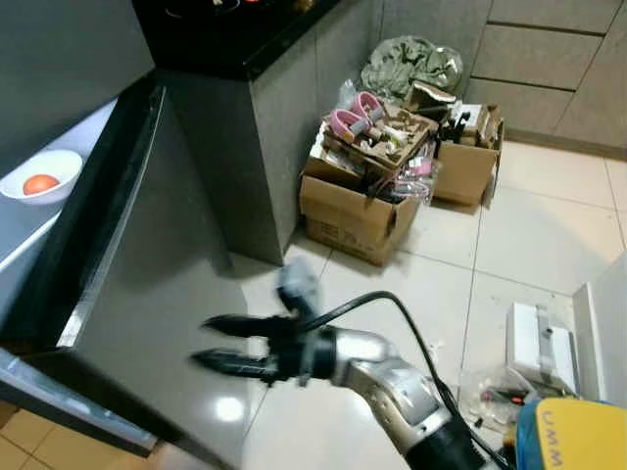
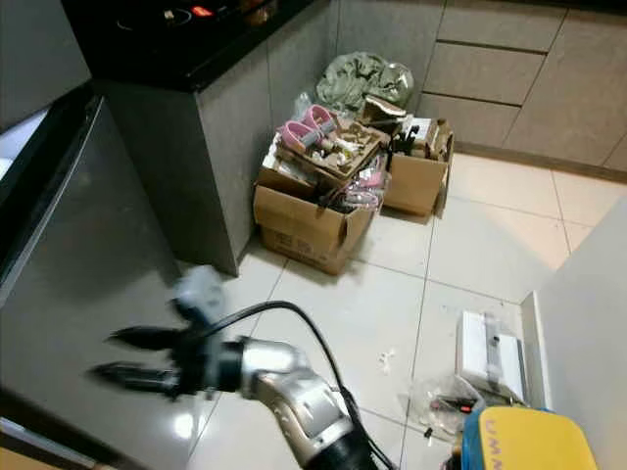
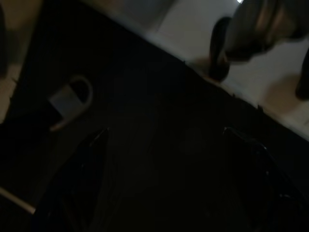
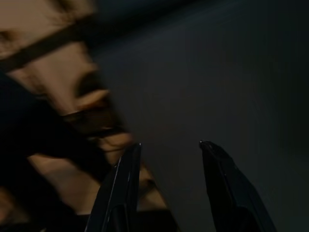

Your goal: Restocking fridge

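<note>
Jaws of right gripper (image 1: 208, 343) parted, empty, before grey fridge door (image 1: 147, 294); cardboard boxes (image 1: 353, 211) beyond.

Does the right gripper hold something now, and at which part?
Nothing is held. The right gripper is open, its two fingers apart and empty, in front of the grey fridge door.

You had the right arm (image 1: 392, 382) in brushed silver with a black wrist collar, a black cable (image 1: 392, 305) looped over it, and the right hand (image 1: 217, 343) carried two long, tapered glossy black fingers (image 4: 120, 186). The yellow panel (image 1: 573, 436) by its base read "UMM".
</note>
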